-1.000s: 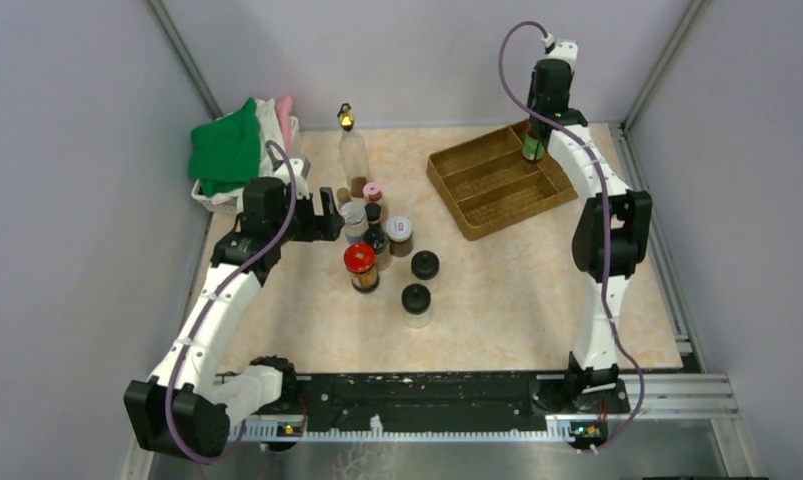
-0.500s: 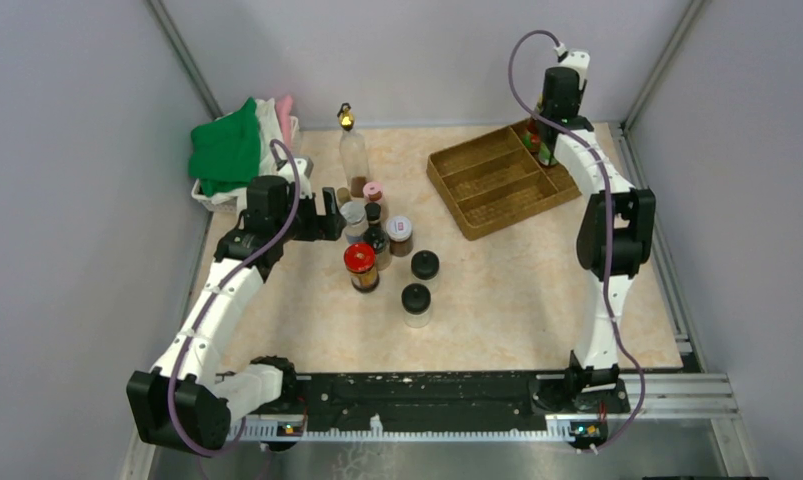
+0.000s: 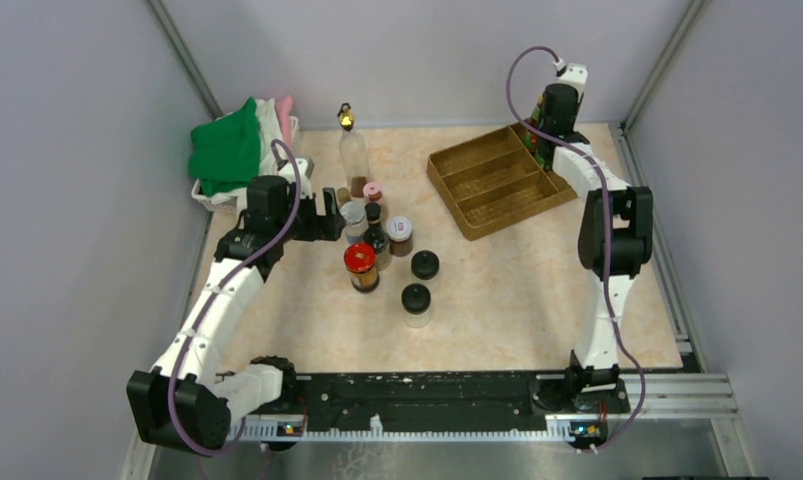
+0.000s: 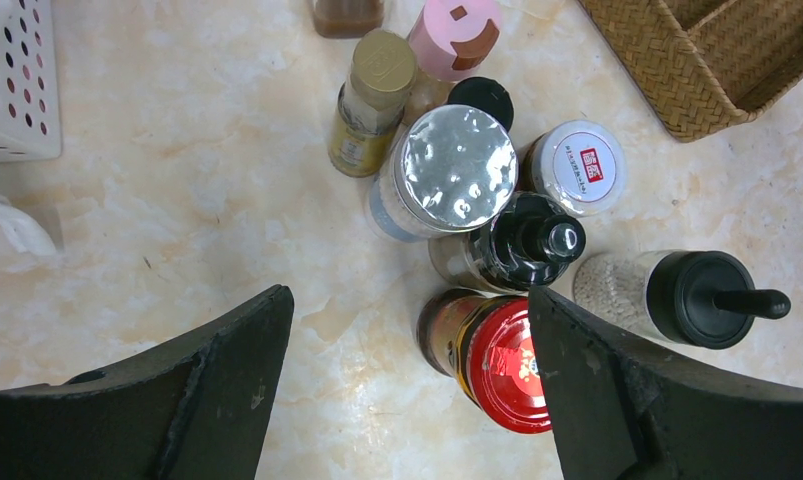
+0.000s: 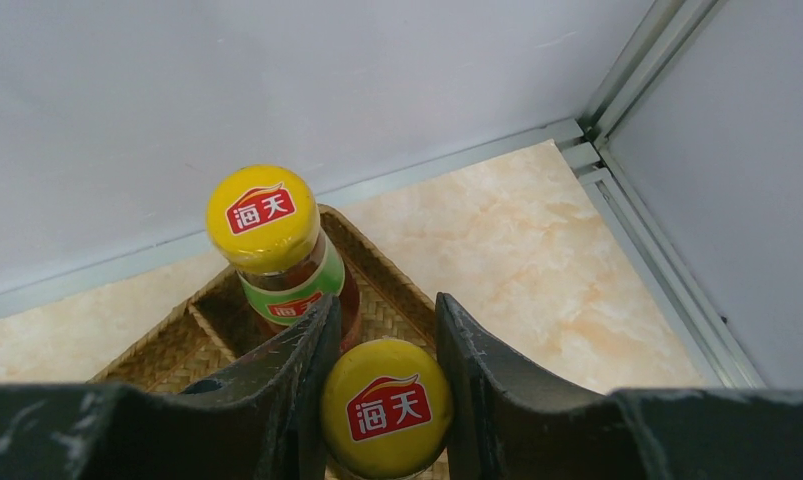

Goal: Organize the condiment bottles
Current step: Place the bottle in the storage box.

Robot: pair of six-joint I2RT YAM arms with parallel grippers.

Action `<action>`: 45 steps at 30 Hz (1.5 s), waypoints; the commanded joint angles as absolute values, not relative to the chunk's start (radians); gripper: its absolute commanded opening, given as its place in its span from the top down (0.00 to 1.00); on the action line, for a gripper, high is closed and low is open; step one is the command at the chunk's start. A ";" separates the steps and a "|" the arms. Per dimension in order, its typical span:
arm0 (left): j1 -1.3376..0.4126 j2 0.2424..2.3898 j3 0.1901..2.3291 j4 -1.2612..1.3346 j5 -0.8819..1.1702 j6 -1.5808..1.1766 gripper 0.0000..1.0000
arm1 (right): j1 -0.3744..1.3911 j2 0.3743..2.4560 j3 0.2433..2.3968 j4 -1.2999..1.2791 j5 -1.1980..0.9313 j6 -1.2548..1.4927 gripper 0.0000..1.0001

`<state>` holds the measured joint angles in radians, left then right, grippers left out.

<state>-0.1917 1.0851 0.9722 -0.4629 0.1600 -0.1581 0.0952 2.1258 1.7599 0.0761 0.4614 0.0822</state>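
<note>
— Where's your left gripper [image 3: 329,213]?
— Open, just beside the bottles [image 3: 360,258] clustered mid-table.
— And your right gripper [image 3: 543,140]?
— Over the far corner of the brown tray [image 3: 487,190]; you can't see its fingers in the top view.

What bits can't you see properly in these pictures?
- Top view: the right arm mostly hides the right gripper and its yellow-capped bottle.
- Right wrist view: that bottle's body, under its cap and the bottom edge.
- Left wrist view: brown bottle cut by the top edge; red-capped bottle partly behind the left gripper.
</note>
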 commanded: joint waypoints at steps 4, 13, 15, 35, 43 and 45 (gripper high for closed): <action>-0.190 1.105 0.991 -0.415 0.158 -0.142 0.07 | 0.090 2.112 1.752 0.347 0.488 0.054 1.00; -0.190 1.112 1.000 -0.414 0.164 -0.138 0.07 | 0.087 2.145 1.757 0.394 0.534 0.005 1.00; -0.190 1.115 1.000 -0.414 0.163 -0.139 0.07 | 0.080 2.148 1.764 0.385 0.524 0.005 1.00; -0.192 1.096 0.996 -0.427 0.167 -0.137 0.07 | 0.078 1.995 1.652 0.356 0.605 0.065 0.01; -0.192 1.062 0.996 -0.444 0.177 -0.152 0.07 | 0.103 1.685 1.424 0.277 0.699 0.151 0.02; -0.192 1.052 0.998 -0.448 0.179 -0.154 0.07 | 0.109 1.626 1.368 0.267 0.693 0.158 0.02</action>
